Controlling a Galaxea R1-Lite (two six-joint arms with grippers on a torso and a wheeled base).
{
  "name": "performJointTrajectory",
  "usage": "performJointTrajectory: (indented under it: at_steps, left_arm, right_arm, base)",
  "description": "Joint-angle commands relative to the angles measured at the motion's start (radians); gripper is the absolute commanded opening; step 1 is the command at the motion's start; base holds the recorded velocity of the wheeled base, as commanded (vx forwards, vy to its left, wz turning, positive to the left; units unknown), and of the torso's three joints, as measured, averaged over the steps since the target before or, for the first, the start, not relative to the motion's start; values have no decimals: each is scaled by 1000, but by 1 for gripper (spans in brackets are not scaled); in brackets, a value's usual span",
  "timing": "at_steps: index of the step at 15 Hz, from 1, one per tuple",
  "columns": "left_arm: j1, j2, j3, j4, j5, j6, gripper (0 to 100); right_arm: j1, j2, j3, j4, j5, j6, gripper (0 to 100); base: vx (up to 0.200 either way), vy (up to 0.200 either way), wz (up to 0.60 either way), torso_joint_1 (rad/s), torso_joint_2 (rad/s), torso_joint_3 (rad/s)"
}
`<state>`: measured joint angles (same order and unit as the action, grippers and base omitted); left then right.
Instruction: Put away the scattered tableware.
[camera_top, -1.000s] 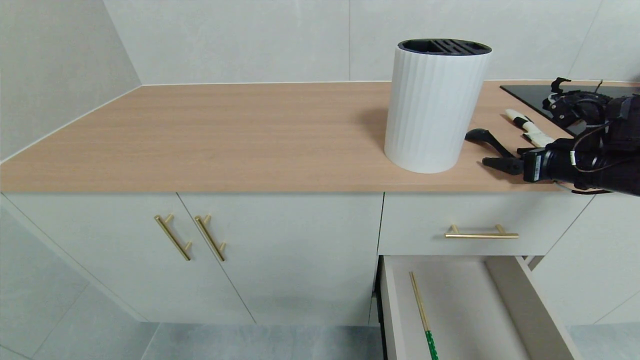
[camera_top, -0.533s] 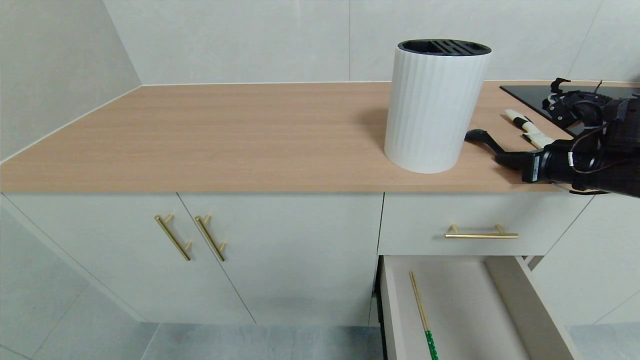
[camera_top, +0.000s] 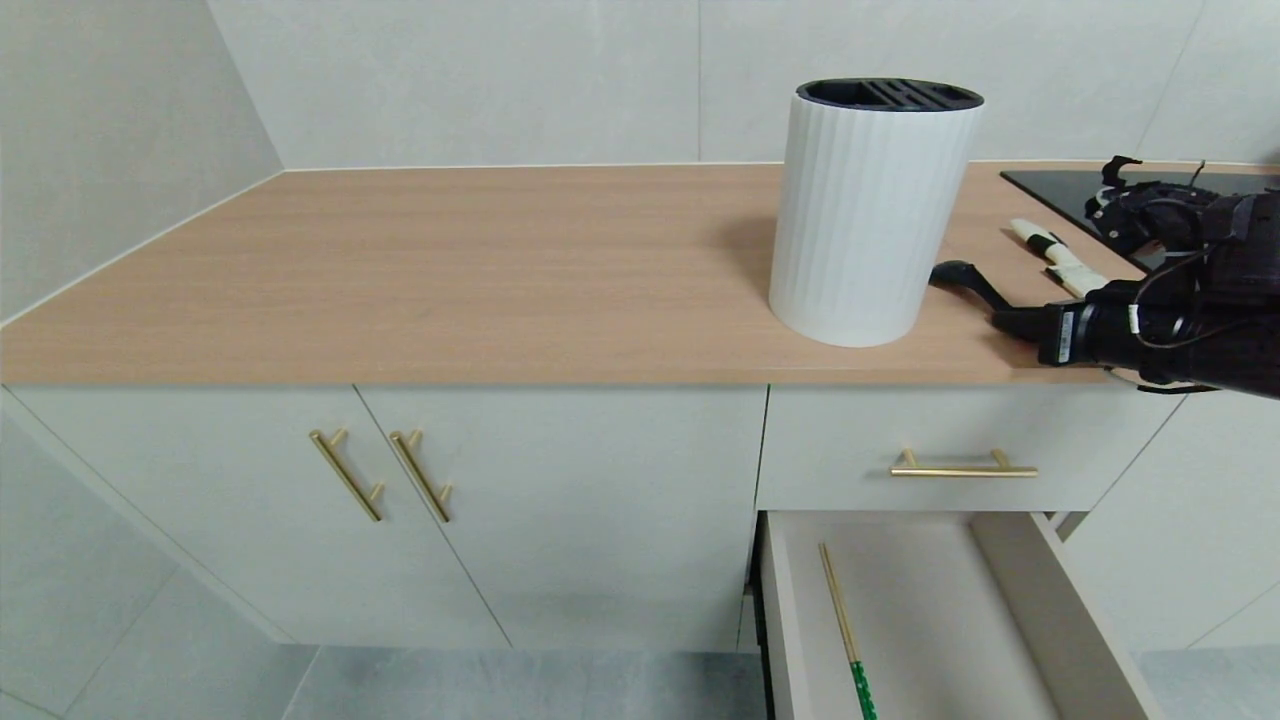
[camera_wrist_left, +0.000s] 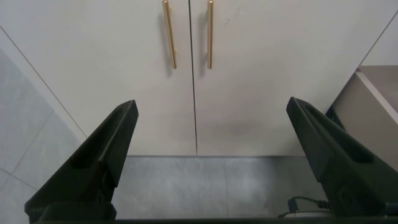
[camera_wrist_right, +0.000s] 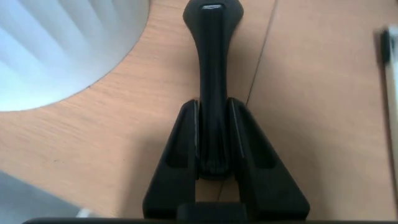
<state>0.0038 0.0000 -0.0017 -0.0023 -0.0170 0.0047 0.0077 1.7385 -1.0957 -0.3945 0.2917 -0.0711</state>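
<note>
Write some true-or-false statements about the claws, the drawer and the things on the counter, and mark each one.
The right claw is shut on the black utensil. True.
The lower drawer is closed. False: it is pulled open.
The chopsticks lie in that drawer. True.
The left claw holds a knife. False: it is open and empty.
The white holder lies on its side. False: it stands upright on the counter.

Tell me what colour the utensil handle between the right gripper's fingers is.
Black; the handle shows best in the right wrist view.
</note>
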Motion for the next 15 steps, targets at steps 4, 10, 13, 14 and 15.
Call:
performJointTrajectory:
  at_steps: [4, 10, 13, 14, 15]
  left_arm:
    - [1, 2, 0, -1, 0, 0, 100]
    - [1, 2, 0, -1, 0, 0, 100]
    - [1, 2, 0, -1, 0, 0, 100]
    - [1, 2, 0, -1, 0, 0, 100]
    - [1, 2, 0, -1, 0, 0, 100]
  right_arm:
    - [37, -300, 140, 131, -16, 120, 0]
    - [37, -568, 247, 398, -11, 145, 0]
    - [58, -629, 261, 517, 0, 142, 0]
    - [63, -640, 280, 516, 10, 139, 0]
    - [63, -645, 289, 516, 20, 137, 0]
  base:
    - [0, 0, 0, 0, 0, 0]
    - [0, 0, 0, 0, 0, 0]
    - [0, 0, 0, 0, 0, 0]
    - [0, 0, 0, 0, 0, 0]
    - [0, 0, 0, 0, 0, 0]
